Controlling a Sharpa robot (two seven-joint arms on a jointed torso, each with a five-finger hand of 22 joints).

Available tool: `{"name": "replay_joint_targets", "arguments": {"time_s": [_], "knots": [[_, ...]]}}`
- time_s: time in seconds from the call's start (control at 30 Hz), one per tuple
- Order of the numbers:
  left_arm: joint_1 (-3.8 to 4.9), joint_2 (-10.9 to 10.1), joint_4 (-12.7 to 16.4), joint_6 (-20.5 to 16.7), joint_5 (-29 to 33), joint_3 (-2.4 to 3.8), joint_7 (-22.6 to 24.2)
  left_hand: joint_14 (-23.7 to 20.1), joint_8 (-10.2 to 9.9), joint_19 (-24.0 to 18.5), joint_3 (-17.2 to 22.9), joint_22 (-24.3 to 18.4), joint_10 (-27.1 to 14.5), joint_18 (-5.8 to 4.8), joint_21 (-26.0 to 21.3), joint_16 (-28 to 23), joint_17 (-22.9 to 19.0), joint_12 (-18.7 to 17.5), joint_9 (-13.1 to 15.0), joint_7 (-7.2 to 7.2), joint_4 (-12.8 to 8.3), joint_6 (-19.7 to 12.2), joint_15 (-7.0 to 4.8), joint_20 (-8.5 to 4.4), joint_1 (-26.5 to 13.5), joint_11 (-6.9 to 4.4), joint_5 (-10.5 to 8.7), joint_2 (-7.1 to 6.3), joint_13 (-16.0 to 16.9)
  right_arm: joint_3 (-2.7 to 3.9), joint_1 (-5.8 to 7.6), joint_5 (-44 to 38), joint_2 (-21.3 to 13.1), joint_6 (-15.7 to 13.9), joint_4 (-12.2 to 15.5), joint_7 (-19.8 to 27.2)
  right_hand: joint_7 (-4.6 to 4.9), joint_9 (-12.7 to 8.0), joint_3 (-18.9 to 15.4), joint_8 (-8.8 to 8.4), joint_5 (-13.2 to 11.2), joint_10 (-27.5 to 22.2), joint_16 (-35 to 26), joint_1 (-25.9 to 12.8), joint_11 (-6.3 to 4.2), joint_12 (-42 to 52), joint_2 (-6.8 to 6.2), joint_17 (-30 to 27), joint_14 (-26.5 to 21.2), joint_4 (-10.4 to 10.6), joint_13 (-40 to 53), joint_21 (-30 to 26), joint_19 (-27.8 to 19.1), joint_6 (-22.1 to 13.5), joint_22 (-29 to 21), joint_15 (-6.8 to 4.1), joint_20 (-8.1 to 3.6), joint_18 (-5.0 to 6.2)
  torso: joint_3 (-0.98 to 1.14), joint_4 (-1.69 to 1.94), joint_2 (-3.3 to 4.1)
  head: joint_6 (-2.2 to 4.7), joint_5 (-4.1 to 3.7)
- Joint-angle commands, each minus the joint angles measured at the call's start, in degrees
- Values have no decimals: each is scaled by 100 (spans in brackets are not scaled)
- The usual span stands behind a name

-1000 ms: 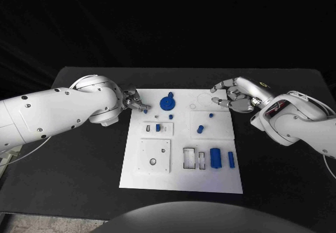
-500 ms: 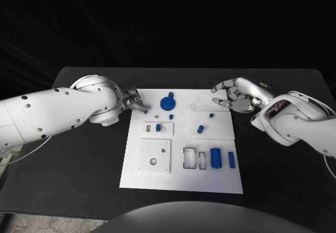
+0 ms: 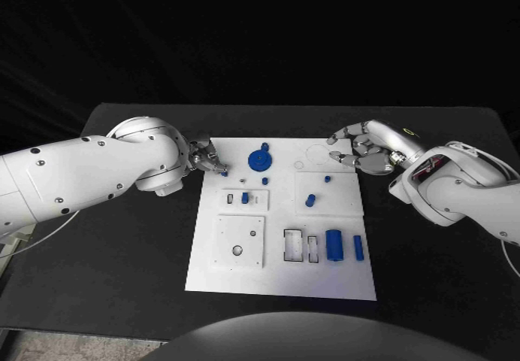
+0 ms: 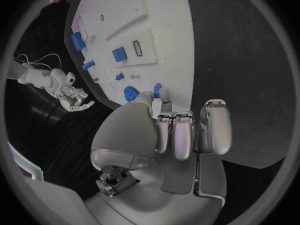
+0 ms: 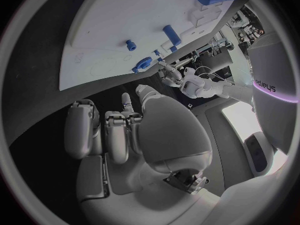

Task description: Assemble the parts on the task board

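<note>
Head view, with wrist views. The white task board (image 3: 284,226) lies at the centre of the black desk (image 3: 119,256). The left hand (image 3: 206,159) sits at the board's 10 o'clock corner, its fingers (image 4: 164,96) drawn narrow around a small blue part (image 3: 225,172) at the board's edge; the pinch shows in the left wrist view. The right hand (image 3: 363,149) is at the board's 2 o'clock corner, fingers (image 5: 115,132) curled in, with nothing visible in them. A round blue part (image 3: 260,159) stands toward 12 o'clock on the board, just beside the left hand. A small blue peg (image 3: 310,200) lies near the board's centre, and two blue cylinders (image 3: 334,245) lie side by side toward 5 o'clock, next to rectangular recesses (image 3: 292,245).
</note>
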Motion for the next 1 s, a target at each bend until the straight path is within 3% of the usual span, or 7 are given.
{"name": "replay_joint_targets", "arguments": {"time_s": [0.03,0.27,0.6,1.0], "knots": [[-10,1,10,155,85,-8,-11,612,-44,1,56,972,610,0,-26,14,1509,15,2,-25,0,-7,-22,-30,29,-34,31,-33,1506,1,-5,7,5,56,-2,-17,-11,-9,46,-31,36,602,-5,55,18,22,-11,1481,578,-1,1508,-13,-17,32,1033,42,25,-36,0,3,4,0,3],[-12,-1,38,33,89,-10,86,612,-73,3,317,983,610,0,-33,14,1509,15,-4,-29,-53,15,-25,-35,119,-36,40,-149,1506,1,-5,46,2,58,-5,-17,-11,-11,56,-32,45,602,-18,68,18,22,-11,1471,574,-11,1508,-23,-20,34,1030,42,25,-34,-2,4,6,0,13],[-15,1,124,-374,155,-11,356,612,-80,13,915,1008,610,-1,-43,14,1509,15,20,-36,-178,84,-37,-47,219,-48,-137,-409,1506,1,-5,157,4,59,-20,-4,-9,-17,73,-33,61,602,-25,86,20,22,-10,1466,573,-26,1508,-42,-28,35,1025,43,25,-30,0,-4,-1,0,35],[-17,-44,144,-475,397,-14,353,612,-106,13,1233,1020,610,-1,-55,14,1509,15,21,-28,-226,91,-32,-44,172,-42,-201,-552,1506,0,-7,245,-3,52,-28,-2,-8,-18,79,-33,65,602,-28,92,20,22,-9,1464,572,-31,1508,-46,-30,36,1023,43,25,-29,1,-7,-5,0,24]]}}
